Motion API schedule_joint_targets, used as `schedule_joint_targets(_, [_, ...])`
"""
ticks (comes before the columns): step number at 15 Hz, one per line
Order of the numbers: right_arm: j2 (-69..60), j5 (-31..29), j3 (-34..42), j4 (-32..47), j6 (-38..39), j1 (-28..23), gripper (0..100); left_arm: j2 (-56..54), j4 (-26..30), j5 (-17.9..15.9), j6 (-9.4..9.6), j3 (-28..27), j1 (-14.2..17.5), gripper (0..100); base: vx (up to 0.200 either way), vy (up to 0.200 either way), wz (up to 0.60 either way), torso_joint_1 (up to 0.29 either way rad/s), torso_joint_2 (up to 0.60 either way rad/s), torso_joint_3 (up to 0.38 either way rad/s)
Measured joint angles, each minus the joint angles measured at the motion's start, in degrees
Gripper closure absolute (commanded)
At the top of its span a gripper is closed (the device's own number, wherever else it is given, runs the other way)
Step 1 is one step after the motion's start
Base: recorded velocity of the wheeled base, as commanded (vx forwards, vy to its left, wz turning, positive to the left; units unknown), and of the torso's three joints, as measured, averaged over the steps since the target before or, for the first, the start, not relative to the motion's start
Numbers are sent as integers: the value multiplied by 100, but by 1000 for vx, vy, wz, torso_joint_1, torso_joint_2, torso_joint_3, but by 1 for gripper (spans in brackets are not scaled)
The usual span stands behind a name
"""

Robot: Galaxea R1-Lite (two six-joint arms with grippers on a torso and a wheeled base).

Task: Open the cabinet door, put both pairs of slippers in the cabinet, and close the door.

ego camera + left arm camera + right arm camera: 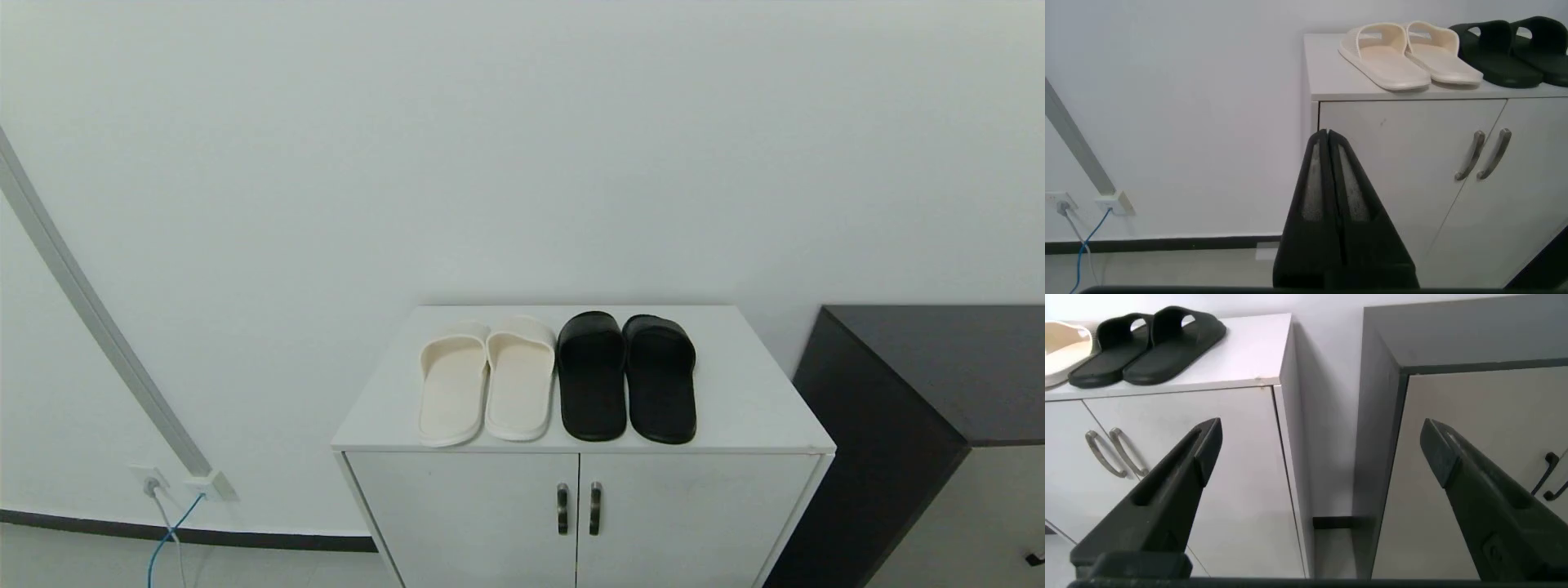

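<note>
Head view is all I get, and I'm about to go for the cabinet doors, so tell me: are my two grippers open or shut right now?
Observer: The left gripper is shut. Its two black fingers are pressed flat together, and it is seen in front of the left door of the white two-door cabinet.
Operator: And the right one?
Observer: The right gripper is open, its fingers spread wide. Between them shows the narrow gap that separates the white two-door cabinet from the dark grey cabinet beside it.
</note>
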Motion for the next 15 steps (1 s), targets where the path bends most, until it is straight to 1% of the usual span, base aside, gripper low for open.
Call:
schedule_joint_targets(5, [2,11,-16,-17,24,0,0,0,0,0,-46,0,0,100,0,0,0,0,0,0])
schedule_joint_targets(7, [79,29,-301,-11,180,7,0,0,0,0,-41,0,0,100,0,0,0,0,0,0])
schedule_joint_targets(9, [438,179,-703,168,246,44,0,0,0,0,-33,0,0,100,0,0,0,0,0,0])
schedule_joint_targets(12, [1158,563,-822,286,151,79,0,0,2,-4,-11,0,0,100,0,0,0,0,0,0])
schedule_joint_targets(14, [1679,719,-887,117,107,96,0,0,0,-6,-2,0,0,100,0,0,0,0,0,0])
schedule_joint_targets(15, [2000,798,-916,-95,102,118,0,0,0,-6,-5,0,0,100,0,0,0,0,0,0])
